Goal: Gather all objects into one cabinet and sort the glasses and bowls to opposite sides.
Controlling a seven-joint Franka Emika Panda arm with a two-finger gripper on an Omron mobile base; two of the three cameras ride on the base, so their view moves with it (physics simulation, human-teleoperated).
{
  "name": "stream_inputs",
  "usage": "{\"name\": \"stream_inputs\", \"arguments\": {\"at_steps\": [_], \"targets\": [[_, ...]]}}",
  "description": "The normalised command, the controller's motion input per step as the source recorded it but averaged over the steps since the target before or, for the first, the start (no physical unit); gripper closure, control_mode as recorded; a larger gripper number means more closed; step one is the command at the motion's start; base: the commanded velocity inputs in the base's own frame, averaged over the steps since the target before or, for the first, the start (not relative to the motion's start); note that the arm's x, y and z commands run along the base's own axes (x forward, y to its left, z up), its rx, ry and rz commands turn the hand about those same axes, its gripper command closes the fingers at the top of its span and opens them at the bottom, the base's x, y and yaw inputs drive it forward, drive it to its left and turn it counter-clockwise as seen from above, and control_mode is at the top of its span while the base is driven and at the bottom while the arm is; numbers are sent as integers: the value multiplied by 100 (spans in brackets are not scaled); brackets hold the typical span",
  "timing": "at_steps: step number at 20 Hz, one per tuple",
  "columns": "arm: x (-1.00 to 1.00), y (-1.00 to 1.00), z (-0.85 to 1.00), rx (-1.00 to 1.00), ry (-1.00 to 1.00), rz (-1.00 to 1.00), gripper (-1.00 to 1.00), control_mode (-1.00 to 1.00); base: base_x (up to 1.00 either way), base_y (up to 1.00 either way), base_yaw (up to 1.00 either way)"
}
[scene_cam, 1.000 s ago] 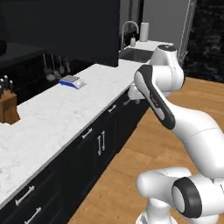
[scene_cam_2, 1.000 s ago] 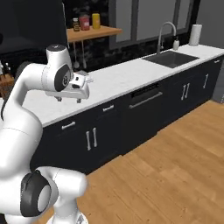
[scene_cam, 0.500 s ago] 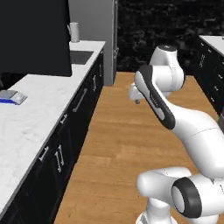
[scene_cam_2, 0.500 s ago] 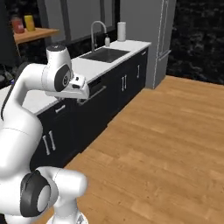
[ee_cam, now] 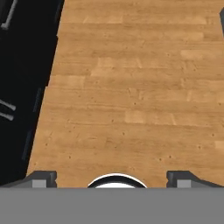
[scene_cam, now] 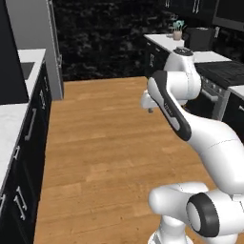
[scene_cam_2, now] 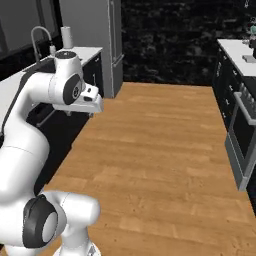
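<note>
- Swung round with the base since half a second ago: both base views now face open wood floor, where the long counter and sink filled them before.
- Gripper spread wide, grasping nothing, above bare floor planks.
- None of the cups or the bowl can be made out; cabinet not identifiable.
- Sink counter with faucet lies left of the arm.
- Far counter carries a small vase of flowers.
- Oven front stands at right.

Distant vase too small to make out, left counter cropped by edge
</note>
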Motion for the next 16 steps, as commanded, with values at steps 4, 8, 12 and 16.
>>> {"name": "stream_inputs", "arguments": {"at_steps": [4, 8, 12, 16], "targets": [[0, 0, 0, 0, 0, 0, -100, 100, 3, -10, -51], [0, 0, 0, 0, 0, 0, -100, 100, 1, 0, -18], [0, 0, 0, 0, 0, 0, -100, 100, 45, 20, -5], [0, 0, 0, 0, 0, 0, -100, 100, 85, 19, -8]]}}
